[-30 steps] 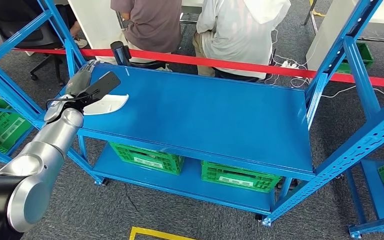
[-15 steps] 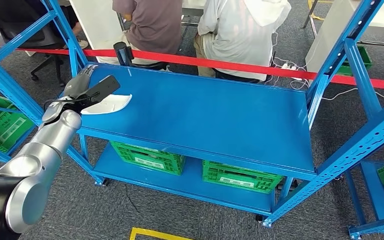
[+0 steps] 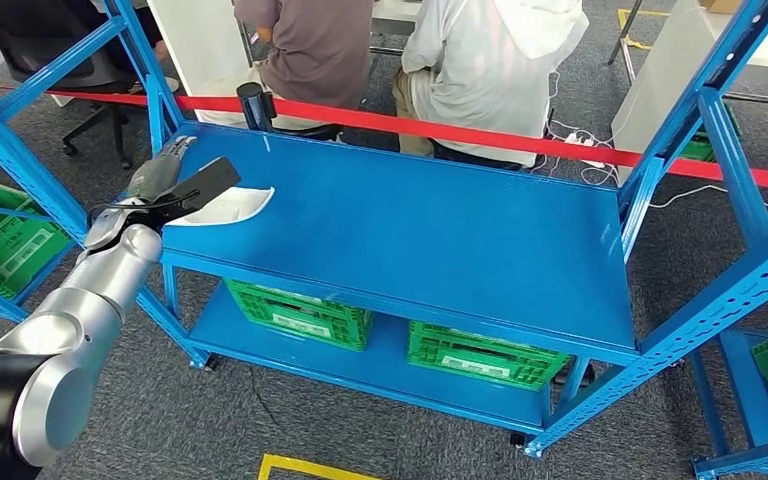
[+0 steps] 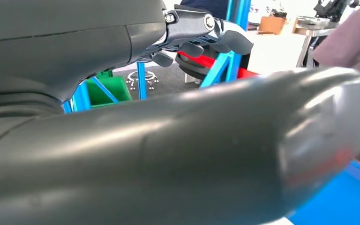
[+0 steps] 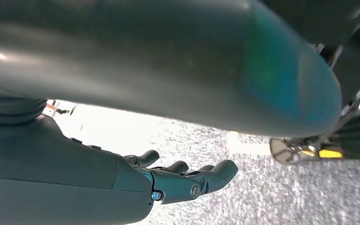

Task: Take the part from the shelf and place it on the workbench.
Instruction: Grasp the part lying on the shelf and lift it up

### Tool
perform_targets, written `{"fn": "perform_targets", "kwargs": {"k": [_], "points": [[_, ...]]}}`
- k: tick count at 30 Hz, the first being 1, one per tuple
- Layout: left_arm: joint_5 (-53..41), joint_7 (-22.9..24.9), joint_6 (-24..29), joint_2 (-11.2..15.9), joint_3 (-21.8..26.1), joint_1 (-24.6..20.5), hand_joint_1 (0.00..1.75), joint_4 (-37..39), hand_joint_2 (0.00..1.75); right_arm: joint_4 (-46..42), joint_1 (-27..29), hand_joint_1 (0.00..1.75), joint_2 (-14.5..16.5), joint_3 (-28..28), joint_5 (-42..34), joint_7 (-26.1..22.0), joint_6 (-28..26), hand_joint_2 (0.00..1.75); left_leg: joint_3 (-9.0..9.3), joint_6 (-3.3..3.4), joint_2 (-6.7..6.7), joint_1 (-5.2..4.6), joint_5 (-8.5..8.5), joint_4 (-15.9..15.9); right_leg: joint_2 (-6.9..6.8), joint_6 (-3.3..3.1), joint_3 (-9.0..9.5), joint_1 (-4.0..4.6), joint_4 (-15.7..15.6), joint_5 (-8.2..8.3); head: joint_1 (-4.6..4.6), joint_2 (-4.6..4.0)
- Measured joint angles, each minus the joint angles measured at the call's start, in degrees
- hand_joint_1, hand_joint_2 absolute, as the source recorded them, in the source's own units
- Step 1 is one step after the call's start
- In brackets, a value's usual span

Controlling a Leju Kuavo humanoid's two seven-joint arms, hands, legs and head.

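Head view shows a big blue shelf (image 3: pixel 430 230) with a flat top, and blue shelf posts (image 3: pixel 730 150) stand on both sides of it. Behind it, at about 12 o'clock, a red tape (image 3: pixel 480 133) runs across, and two people (image 3: pixel 480 70) sit past it with their backs turned. Under the top sit two green crates (image 3: pixel 485 355), on the lower board at about 6 o'clock.

At about 9 o'clock the robot's silver left arm (image 3: pixel 90 300) reaches up to the near left corner of the top. Its left hand (image 3: pixel 175 185) is empty, above the white part (image 3: pixel 225 207), a thin curved piece. The part is pinched between the thumb and the fingers, likely so it stays flat and does not slip. The part lies at the corner, on the blue top. This looks like the reach to pick the part up, at the corner the arm can reach most easily.

The right hand (image 5: pixel 187 180) hangs down over grey floor. Its fingers are a little curled, with nothing in them. A clear gap shows, so the hand is open.
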Motion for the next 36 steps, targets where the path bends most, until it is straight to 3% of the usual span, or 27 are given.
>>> {"fn": "perform_targets", "kwargs": {"k": [2,3,6,8,9,11,12,13,14,16,18,20,24,29,33,36], "points": [[0.0,-0.1,0.0,0.1,0.0,0.0,0.00,0.0,0.00,0.0,-0.1,0.00,0.0,0.0,0.0,0.0,0.1,0.00,-0.13,-0.96,-0.08,0.15,-0.85,0.7,-0.06,0.08,3.41,-0.10,-6.4,1.85,0.23,-0.01],[0.0,-0.1,0.0,0.1,0.0,0.0,0.00,0.0,0.00,0.0,-0.1,0.00,0.1,0.0,0.0,0.0,0.2,0.00,-0.19,-1.41,-0.09,0.06,-1.17,0.9,-0.06,-0.21,4.20,-0.07,-7.9,1.77,0.22,-0.01],[0.0,-0.1,0.0,0.3,0.0,0.0,0.00,0.0,0.00,0.0,-0.1,0.00,0.1,0.0,0.0,0.0,0.3,0.00,0.16,-2.48,-0.13,0.01,-1.50,0.5,0.04,-1.71,4.40,0.10,-8.1,0.90,-0.04,-0.01],[0.0,-0.1,0.0,0.3,-0.1,-0.1,0.00,-0.1,0.00,0.0,-0.1,0.00,0.1,0.0,0.1,0.0,0.3,0.00,-0.58,-2.86,-0.09,0.11,-2.65,2.5,0.06,-2.58,4.88,0.04,-8.3,0.63,-0.26,0.00],[0.0,-0.1,0.0,0.4,-0.1,-0.1,0.00,-0.1,0.00,0.0,-0.1,0.00,0.1,0.0,0.1,0.0,0.3,0.00,-2.03,-2.91,-0.07,0.07,-3.88,5.4,0.06,-2.96,5.19,0.05,-8.4,0.46,-0.44,0.00],[0.0,-0.1,0.0,0.4,-0.2,0.1,0.00,0.1,0.00,0.0,-0.1,0.00,0.1,0.0,0.0,0.0,0.4,0.00,-6.69,-2.79,-0.06,-0.13,-6.61,13.5,0.08,-3.48,5.70,0.26,-8.4,0.03,-0.71,-0.01],[0.0,-0.1,0.0,0.5,-0.3,0.3,0.00,0.1,0.00,0.0,-0.1,0.00,0.1,0.0,0.0,0.0,0.4,0.00,-8.90,-2.69,-0.06,-0.22,-7.12,16.7,0.11,-3.62,5.97,0.39,-8.4,-0.19,-0.79,-0.01],[0.0,-0.1,0.0,0.5,-0.3,0.4,0.00,0.2,0.00,0.0,-0.1,0.00,0.1,0.0,0.0,0.0,0.4,0.00,-10.26,-2.52,-0.06,-0.28,-6.52,18.0,0.15,-3.69,6.29,0.53,-8.4,-0.43,-0.82,0.00],[0.0,0.0,0.0,0.5,-0.4,0.6,0.00,0.2,0.00,0.0,-0.1,0.00,0.1,0.0,0.0,0.0,0.4,0.00,-10.50,-2.25,-0.06,-0.36,-4.70,16.9,0.19,-3.68,6.67,0.66,-8.4,-0.68,-0.83,-0.01],[0.0,0.0,0.0,0.6,-0.4,0.6,0.00,0.2,0.00,0.0,-0.1,0.00,0.1,0.0,0.0,0.0,0.4,0.00,-8.41,-1.54,-0.06,-0.61,0.39,9.8,0.27,-3.50,7.45,0.81,-8.4,-1.19,-0.85,0.00],[-0.1,0.1,0.0,0.7,-0.5,0.5,0.00,0.2,0.00,0.0,-0.1,0.00,0.2,0.0,0.0,0.0,0.4,0.00,-6.05,-1.06,-0.07,-1.03,2.91,3.7,0.38,-3.00,7.69,0.99,-8.3,-1.54,-0.86,0.00],[-0.1,0.2,-0.1,0.7,-0.5,0.6,0.00,0.2,0.00,0.0,-0.2,0.00,0.2,0.0,0.0,0.0,0.5,0.00,-5.39,-1.01,-0.19,-1.23,2.93,2.1,0.44,-2.67,7.61,1.16,-8.4,-1.56,-0.85,-0.01],[-0.8,0.3,-1.9,0.7,-0.7,0.7,0.00,0.2,0.00,0.0,-0.1,0.00,0.1,0.0,0.1,0.0,0.5,0.00,-5.36,-0.97,-0.48,-1.16,3.15,1.7,0.34,-4.02,7.90,1.34,-9.0,-1.25,-0.70,0.00],[-3.0,0.7,-4.9,1.3,-1.9,0.8,0.00,0.2,0.00,0.0,-0.1,0.00,0.1,0.0,0.2,0.0,0.7,0.00,-5.34,-0.37,-0.50,-1.23,3.01,1.8,0.28,-3.38,8.34,1.30,-9.7,-1.04,-0.68,-0.01],[-4.2,0.8,-7.0,2.2,-3.0,1.2,0.00,0.3,0.00,0.0,-0.1,0.00,0.1,0.0,0.4,0.0,0.7,0.00,-5.33,-0.21,-0.45,-1.29,2.97,1.8,0.30,-2.30,8.43,1.19,-9.9,-1.01,-0.69,-0.02],[-4.5,0.8,-7.6,2.8,-3.7,1.6,0.00,0.4,0.00,0.0,-0.1,0.00,0.1,0.0,0.4,0.2,0.7,0.00,-5.31,-0.18,-0.46,-1.31,2.97,1.8,0.28,-2.05,8.43,1.16,-9.9,-1.03,-0.70,-0.01]]}}
